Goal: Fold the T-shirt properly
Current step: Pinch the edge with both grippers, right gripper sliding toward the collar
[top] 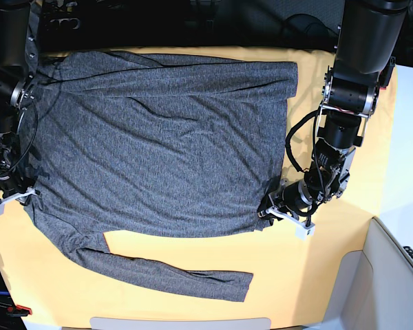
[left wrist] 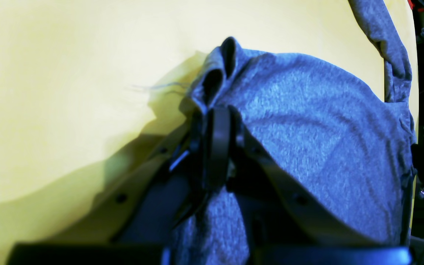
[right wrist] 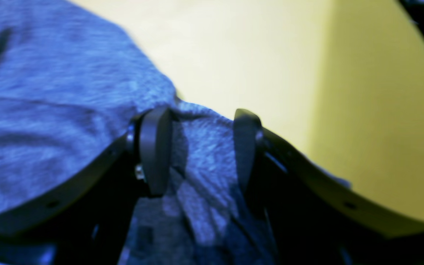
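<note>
Left pincer (left wrist: 217,121) clamped tight on a bunched T-shirt (top: 158,144) corner; right pincer (right wrist: 201,147) spread wide, straddling the opposite edge, gripping nothing yet. Shirt stretched flat between both on the yellow surface (top: 310,275). Risk: lifting one-handed, dragging the soft knit askew, skewing the fold

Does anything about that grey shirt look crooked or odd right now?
Yes. The T-shirt lies wrinkled on the yellow table cloth. One long sleeve trails out askew along the near edge, while the other sleeve lies folded across the top.
</note>
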`<state>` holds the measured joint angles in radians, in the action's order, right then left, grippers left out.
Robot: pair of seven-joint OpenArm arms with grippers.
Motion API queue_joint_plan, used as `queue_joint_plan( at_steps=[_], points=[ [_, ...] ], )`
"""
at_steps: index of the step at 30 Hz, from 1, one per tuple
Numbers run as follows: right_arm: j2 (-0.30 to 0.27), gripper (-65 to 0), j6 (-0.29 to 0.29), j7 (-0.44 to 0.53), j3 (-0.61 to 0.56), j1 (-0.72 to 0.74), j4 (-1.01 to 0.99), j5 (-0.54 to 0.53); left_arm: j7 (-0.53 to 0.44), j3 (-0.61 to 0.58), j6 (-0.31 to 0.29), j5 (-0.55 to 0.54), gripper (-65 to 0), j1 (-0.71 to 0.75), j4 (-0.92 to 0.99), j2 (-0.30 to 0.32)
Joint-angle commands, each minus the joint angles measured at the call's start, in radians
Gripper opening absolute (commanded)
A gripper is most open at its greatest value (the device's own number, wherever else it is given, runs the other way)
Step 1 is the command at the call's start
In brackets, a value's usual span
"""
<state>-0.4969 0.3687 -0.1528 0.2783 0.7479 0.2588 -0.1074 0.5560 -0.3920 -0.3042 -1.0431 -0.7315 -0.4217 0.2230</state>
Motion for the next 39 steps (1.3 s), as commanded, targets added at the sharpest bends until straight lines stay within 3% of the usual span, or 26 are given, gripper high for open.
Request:
queue_joint_plan(
  at_steps=[1,7,12,21,29,34,39],
  points=[
    [-0.009,-37.9,0.023,0.02,0.005,0.032,0.018,-0.008,0.025,0.0,0.01,0.017,-64.0,-0.018,-0.007,0.006],
    [0.001,-37.9,0.036,0.02,0.005,0.032,0.02,-0.012,0.025,0.0,0.01,0.017,-64.0,-0.018,-0.007,0.006],
    [-0.007,-37.2,0.033,0.017,0.005,0.012,0.023,-0.111,0.025,0.0,0.01,0.017,-64.0,-0.018,-0.007,0.006],
    [-0.006,-21.8,0.039,-0.057,0.003,0.012,0.127,-0.119,0.025,0.0,0.01,0.017,-64.0,-0.017,-0.007,0.006],
    [-0.019,-21.9,0.026,0.042,0.005,0.037,0.107,-0.12,0.025,0.0,0.01,0.017,-64.0,-0.017,-0.007,0.006],
    [-0.015,-21.9,-0.017,0.092,0.005,0.034,0.023,-0.117,0.026,0.0,0.01,0.017,-64.0,-0.017,-0.007,0.006],
    [-0.013,-21.9,-0.018,0.097,0.005,0.019,-0.005,-0.117,0.026,0.0,0.01,0.017,-64.0,-0.017,-0.007,0.006]
  ],
)
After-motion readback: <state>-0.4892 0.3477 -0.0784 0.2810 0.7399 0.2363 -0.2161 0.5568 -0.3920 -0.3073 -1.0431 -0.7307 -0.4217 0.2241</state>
